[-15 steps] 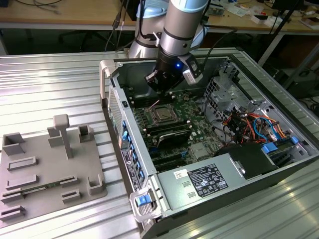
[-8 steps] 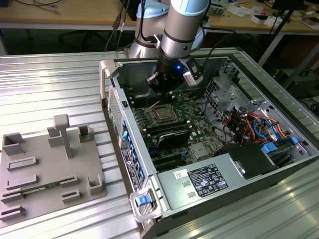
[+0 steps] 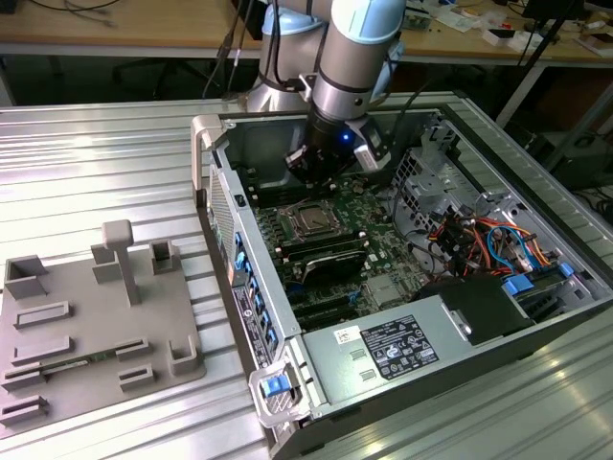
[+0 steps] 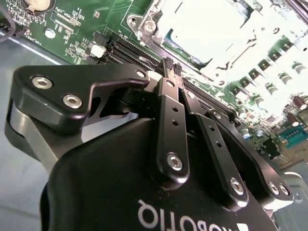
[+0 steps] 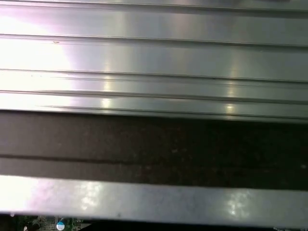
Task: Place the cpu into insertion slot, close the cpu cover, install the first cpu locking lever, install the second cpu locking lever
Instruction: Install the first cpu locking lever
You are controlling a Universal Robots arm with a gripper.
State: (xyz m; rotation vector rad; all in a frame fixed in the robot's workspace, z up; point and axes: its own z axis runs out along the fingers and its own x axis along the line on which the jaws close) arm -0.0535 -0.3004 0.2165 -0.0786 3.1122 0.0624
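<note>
Hanging over the open computer case [image 3: 215,144], the robot arm [image 3: 350,57] points its tool [image 3: 321,171] down at the green board [image 3: 388,244] inside. The tool sits near the back wall of the case, just behind the insertion slot [image 3: 311,220] as the exterior view shows it.

In the second wrist view the tool [image 4: 172,67] has its two black fingers [image 4: 166,103] pressed close together at the tips, and I see nothing pinched between them. So the tool is closed and empty.

The cpu [image 4: 209,29] looks like it already lies in the insertion slot [image 4: 144,24], as a bright flat square with metal all round it. It glares so white that I cannot tell if the cpu cover is down over it, or where the two levers lie.

The thing that matters most is this: the slot lies right ahead of the fingertips and a little lower, close but not touching. The fingers point along a line that runs toward the near edge of the slot, past the long black memory slots [image 4: 130,50] beside it.

The first wrist view looks at the ribbed silver bench [image 5: 154,57] and a metal wall of the case [image 5: 154,199].

A grey tray [image 3: 86,326] of holders sits on the bench [image 3: 96,163] well away, on the exterior view's left.
</note>
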